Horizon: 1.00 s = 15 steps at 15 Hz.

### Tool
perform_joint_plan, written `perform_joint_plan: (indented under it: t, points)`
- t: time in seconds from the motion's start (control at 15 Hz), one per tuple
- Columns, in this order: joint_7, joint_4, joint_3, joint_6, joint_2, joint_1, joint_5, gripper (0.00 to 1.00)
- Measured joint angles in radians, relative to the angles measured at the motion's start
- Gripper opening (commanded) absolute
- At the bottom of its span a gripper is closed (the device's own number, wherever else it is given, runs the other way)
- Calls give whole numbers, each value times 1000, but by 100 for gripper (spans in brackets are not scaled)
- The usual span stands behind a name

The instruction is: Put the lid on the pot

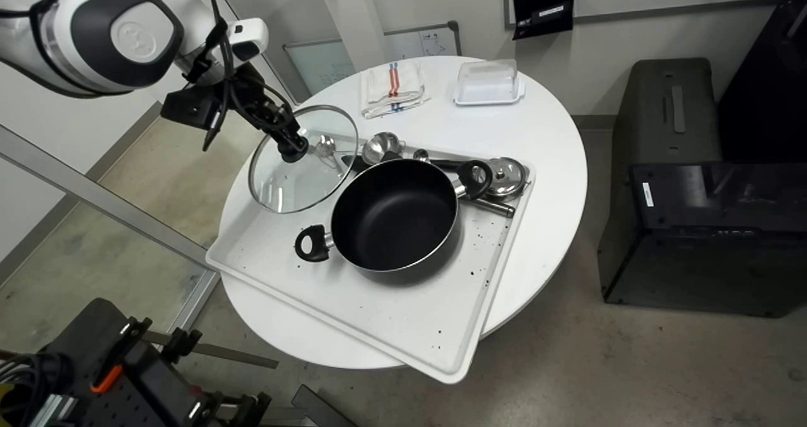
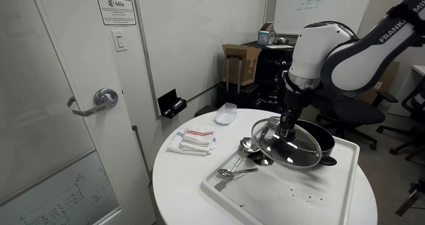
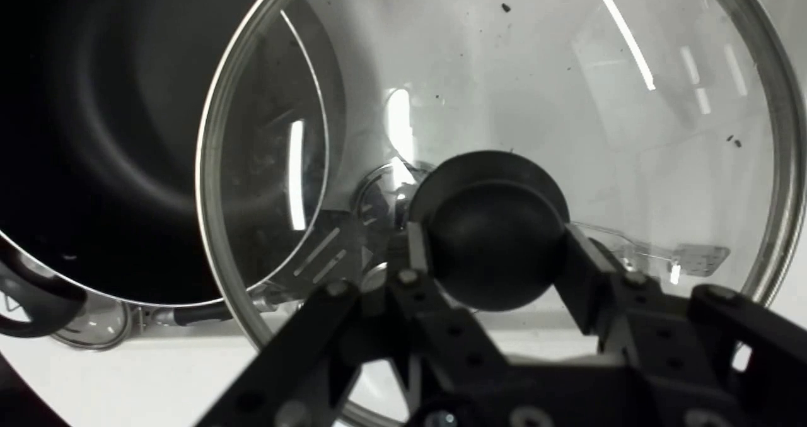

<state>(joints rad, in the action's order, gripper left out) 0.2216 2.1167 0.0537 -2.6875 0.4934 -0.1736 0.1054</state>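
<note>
The lid is a clear glass disc with a metal rim and black knob; it shows in both exterior views [image 1: 280,184] [image 2: 295,153] and the wrist view [image 3: 536,99]. My gripper [image 1: 295,146] is shut on the black knob, with one finger on each side of it in the wrist view [image 3: 498,250]. The lid hangs above the tray, tilted, beside the pot. The black pot [image 1: 394,216] stands uncovered on the tray. In the wrist view the lid's edge overlaps part of the pot [image 3: 126,130]. In an exterior view the lid hides part of the pot [image 2: 320,133].
A white tray [image 1: 340,316] on a round white table [image 1: 555,162] bears the pot. Metal utensils, a small metal bowl [image 1: 380,146] and a small lidded metal pot [image 1: 506,176] lie around the pot. Folded towels [image 1: 392,89] and a plastic box [image 1: 488,83] stand beyond the tray.
</note>
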Motion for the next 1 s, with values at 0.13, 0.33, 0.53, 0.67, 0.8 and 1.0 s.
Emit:
perform_joint_plan:
  t: [0.13, 0.33, 0.53, 0.67, 0.8, 1.0]
  points:
    - [5, -5, 7, 6, 0, 23, -15, 25]
    - [7, -19, 15, 26, 0, 60, -44, 25]
    - [8, -41, 24, 60, 0, 96, -65, 25]
    - [10, -57, 32, 86, 0, 117, -75, 25]
    - [17, -71, 44, 110, 0, 132, -77, 25]
    - [37, -87, 62, 144, 2, 146, -77, 25]
